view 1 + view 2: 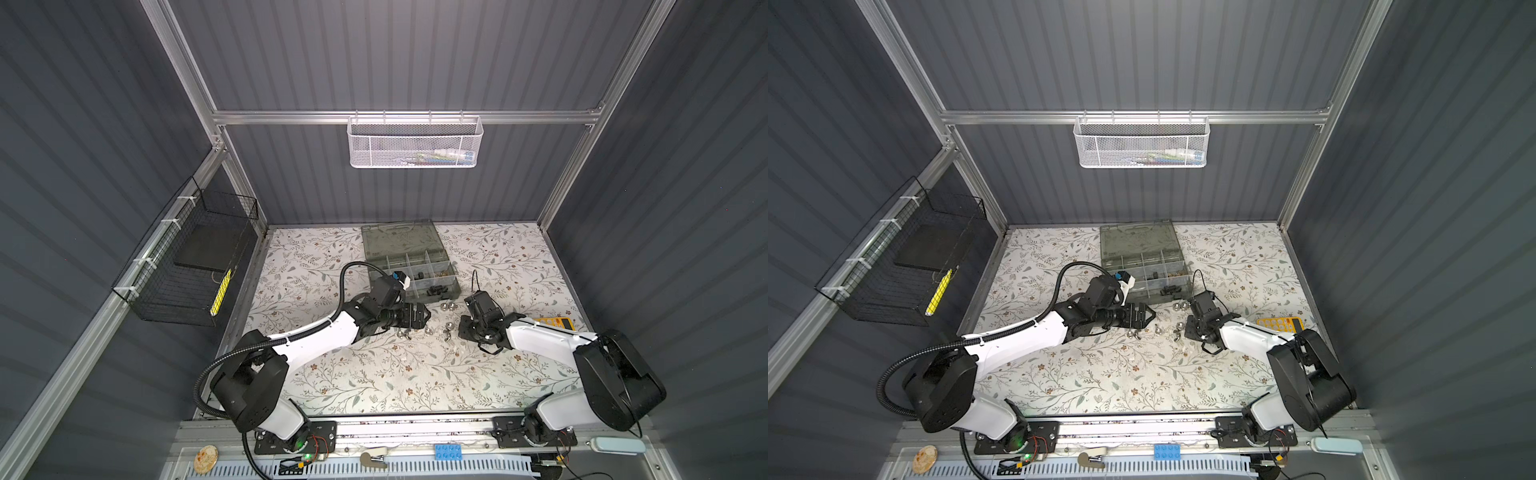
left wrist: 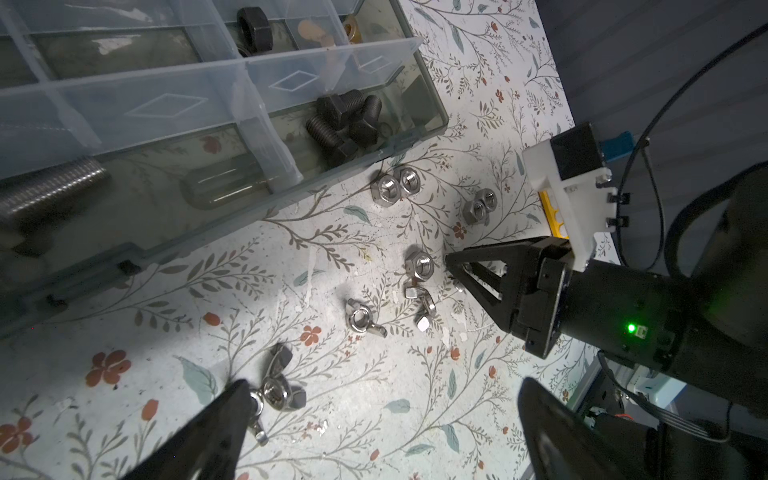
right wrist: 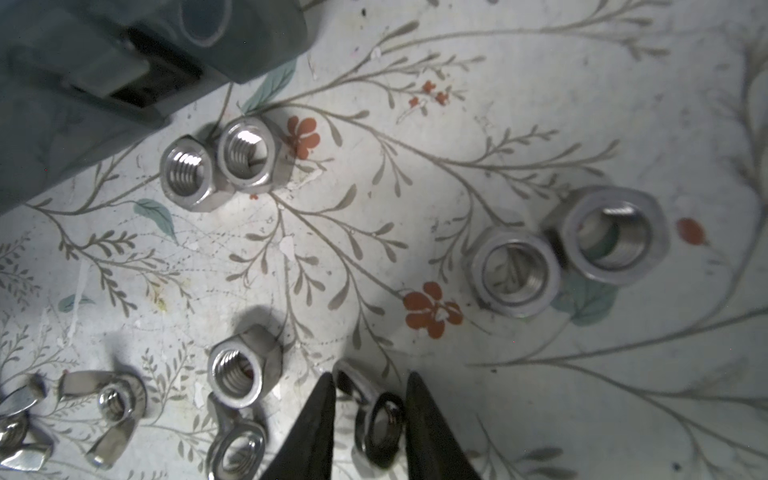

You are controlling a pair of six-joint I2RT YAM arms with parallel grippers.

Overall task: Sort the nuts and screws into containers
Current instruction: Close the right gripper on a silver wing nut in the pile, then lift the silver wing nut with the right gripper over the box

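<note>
Closing on a wing nut (image 3: 380, 419) near the table's (image 1: 316, 374) middle, the right gripper (image 3: 370, 376) stands just before the case (image 1: 407, 257); the left gripper (image 2: 382, 382) hangs spread wide over loose nuts (image 2: 395, 189) beside it.

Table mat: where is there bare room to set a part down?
Crowded: in front of the organiser case, silver hex nuts and wing nuts lie between the left gripper and right gripper. Free: the floral mat nearer than the nuts; both back corners beside the case.
</note>
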